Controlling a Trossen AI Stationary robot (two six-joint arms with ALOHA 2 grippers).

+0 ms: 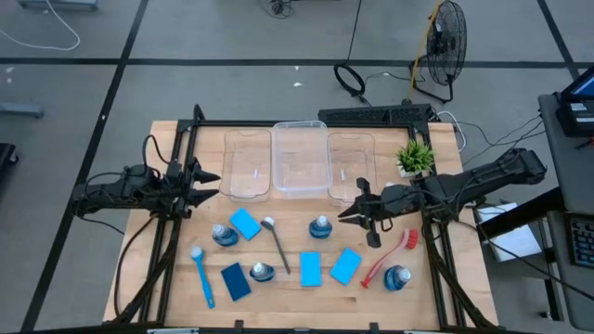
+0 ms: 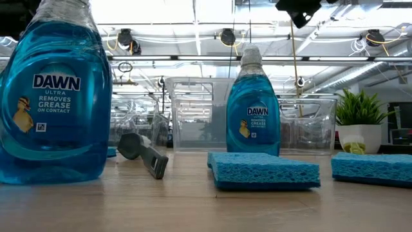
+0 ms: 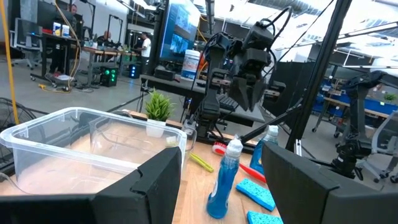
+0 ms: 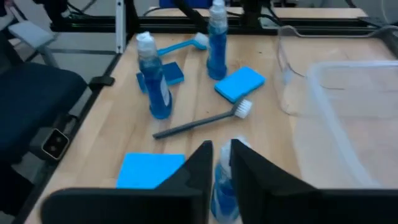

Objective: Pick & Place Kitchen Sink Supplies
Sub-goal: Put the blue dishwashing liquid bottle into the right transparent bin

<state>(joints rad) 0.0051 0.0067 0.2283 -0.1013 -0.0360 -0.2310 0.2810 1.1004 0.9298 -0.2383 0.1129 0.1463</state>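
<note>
Just beneath the right gripper [image 1: 348,215], whose fingers stand barely parted and pinch nothing, a bottle [image 1: 320,226] stands upright near the table's middle, closer to this arm than to the left gripper [image 1: 206,184], which waits spread and empty by the left bin [image 1: 247,163]

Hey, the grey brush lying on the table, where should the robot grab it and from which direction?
Grip the grey brush mid-handle, coming straight down from above. It lies flat, its slim handle bare between the bottles, and its bristled head is bulkier and softer.
</note>
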